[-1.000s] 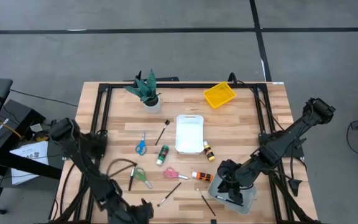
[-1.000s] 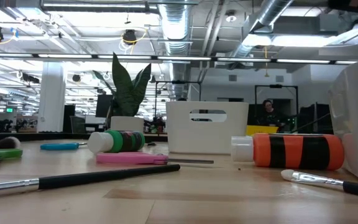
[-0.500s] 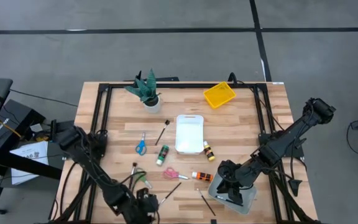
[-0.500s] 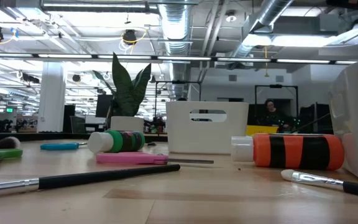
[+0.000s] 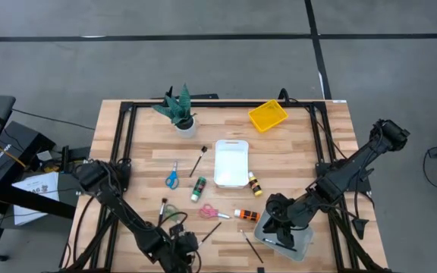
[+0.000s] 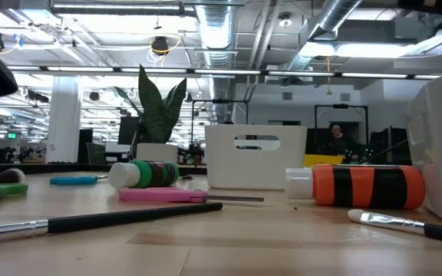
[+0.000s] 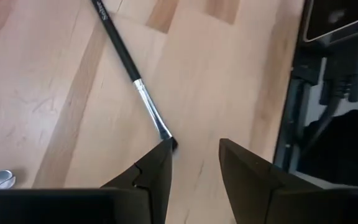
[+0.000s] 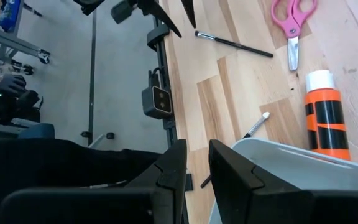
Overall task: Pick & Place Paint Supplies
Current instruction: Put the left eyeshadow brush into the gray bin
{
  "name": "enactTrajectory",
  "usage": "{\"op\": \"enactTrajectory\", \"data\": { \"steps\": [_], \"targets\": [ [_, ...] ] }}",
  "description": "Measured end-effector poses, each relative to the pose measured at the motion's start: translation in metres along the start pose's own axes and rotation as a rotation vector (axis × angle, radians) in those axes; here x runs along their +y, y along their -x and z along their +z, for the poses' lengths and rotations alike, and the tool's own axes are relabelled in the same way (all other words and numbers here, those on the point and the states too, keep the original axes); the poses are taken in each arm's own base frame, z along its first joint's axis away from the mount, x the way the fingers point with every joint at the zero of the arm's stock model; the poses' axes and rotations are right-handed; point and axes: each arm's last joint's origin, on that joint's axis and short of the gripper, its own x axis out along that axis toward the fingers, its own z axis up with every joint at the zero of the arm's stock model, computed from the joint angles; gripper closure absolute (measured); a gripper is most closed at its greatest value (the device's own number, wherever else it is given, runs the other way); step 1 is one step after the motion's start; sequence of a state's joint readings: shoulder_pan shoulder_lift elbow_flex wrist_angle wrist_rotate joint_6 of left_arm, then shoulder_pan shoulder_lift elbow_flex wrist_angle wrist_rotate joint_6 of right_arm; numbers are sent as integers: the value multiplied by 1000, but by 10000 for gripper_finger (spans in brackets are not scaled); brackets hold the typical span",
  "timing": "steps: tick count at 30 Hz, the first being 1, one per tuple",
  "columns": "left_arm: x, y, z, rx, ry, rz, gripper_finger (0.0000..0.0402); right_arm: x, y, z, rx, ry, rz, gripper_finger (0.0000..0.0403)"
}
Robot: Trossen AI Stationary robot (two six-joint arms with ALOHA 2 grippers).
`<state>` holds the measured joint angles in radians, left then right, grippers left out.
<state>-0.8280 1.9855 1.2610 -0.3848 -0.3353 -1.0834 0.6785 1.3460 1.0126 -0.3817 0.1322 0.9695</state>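
Paint supplies lie across the wooden table: thin dark brushes, blue scissors [image 5: 171, 177], green scissors [image 5: 174, 216], pink scissors [image 5: 212, 212], and a green bottle [image 5: 197, 188], an orange bottle [image 5: 246, 215] and a yellow bottle [image 5: 255, 184]. My left gripper [image 5: 190, 246] is low near the front edge, open, slanting down at the bristle end of one brush [image 7: 126, 59]. That brush lies flat, its bristle tip right beside one finger. My right gripper [image 5: 279, 226] hangs over the grey tray [image 5: 300, 241], open by a narrow gap with nothing between its fingers [image 8: 197, 149]. My left gripper [image 7: 196, 149] has one fingertip [image 7: 161, 155] right at the brush's bristle tip [image 7: 168, 139]. Whether they touch, I cannot tell. The brush lies flat on the table, outside the gap between the fingers.
A white tray [image 5: 231, 144] stands mid-table, a yellow tray [image 5: 268, 115] and a potted plant [image 5: 179, 110] at the far side. A second brush [image 5: 250, 244] lies by the grey tray. The dark frame rail and cables [image 7: 328, 81] run just beyond the front edge.
My left gripper has come down toward the table and moved toward the far side, to the bristle end of the brush near the front edge, tipping more steeply downward. Part of that arm now shows at the low view's top left. Nothing on the table has moved.
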Motion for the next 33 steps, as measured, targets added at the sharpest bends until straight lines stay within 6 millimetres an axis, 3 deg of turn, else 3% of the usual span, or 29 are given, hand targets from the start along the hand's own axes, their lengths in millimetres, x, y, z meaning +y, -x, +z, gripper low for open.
{"op": "enactTrajectory", "data": {
  "steps": [10, 27, 33],
  "targets": [
    [3, -7, -2, 4, 54, 28, 298, 0, 0, -1, 4, 1, -5, 337],
    [6, -14, -6, 2, 48, 72, 302, 0, 0, -3, 14, 8, -8, 337],
    [7, -14, -6, 0, 48, 87, 329, 0, 0, -3, 16, 8, -10, 337]
  ]
}}
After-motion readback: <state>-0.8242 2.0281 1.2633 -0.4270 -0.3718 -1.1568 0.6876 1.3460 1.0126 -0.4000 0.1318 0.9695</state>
